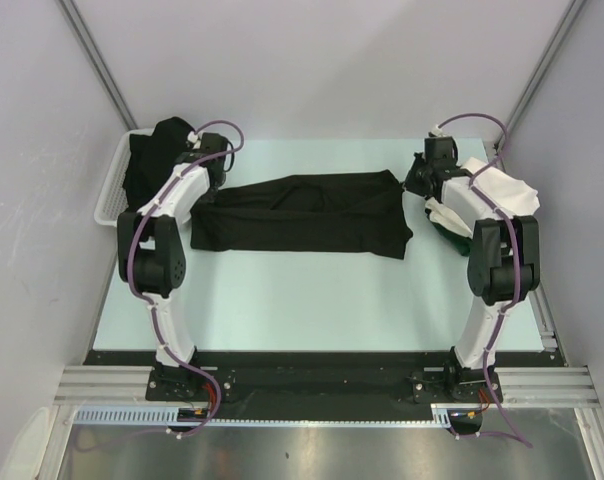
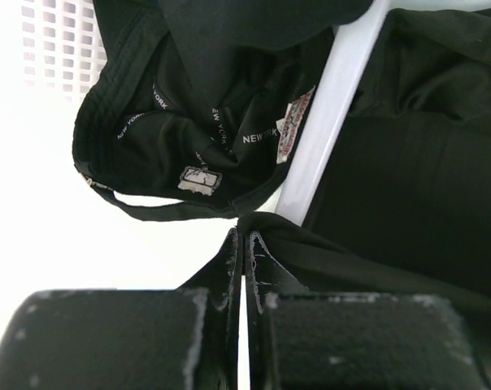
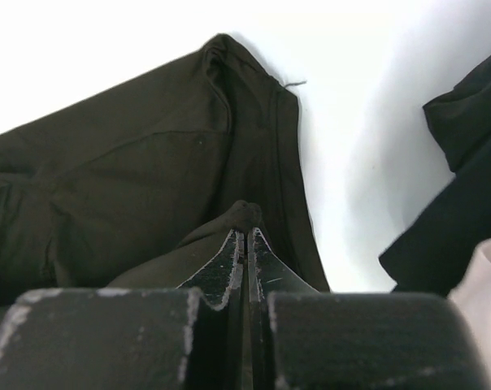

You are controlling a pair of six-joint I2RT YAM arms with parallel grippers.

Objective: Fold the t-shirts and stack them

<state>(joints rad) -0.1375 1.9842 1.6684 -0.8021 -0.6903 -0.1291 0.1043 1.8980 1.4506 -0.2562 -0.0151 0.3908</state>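
Our left jaws and right jaws are pressed together, each pinching one end of the black t-shirt (image 1: 302, 215) that lies between them on the counter (image 1: 302, 300). We judge this a folding step; next, both grippers must open and let go of the shirt.

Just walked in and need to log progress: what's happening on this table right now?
Two robot arms are handling one black t-shirt lying across the middle of the table. The left gripper is shut on its left end, the right gripper on its right end. Dark clothing sits in the white basket at the left; a white shirt lies by the right arm.
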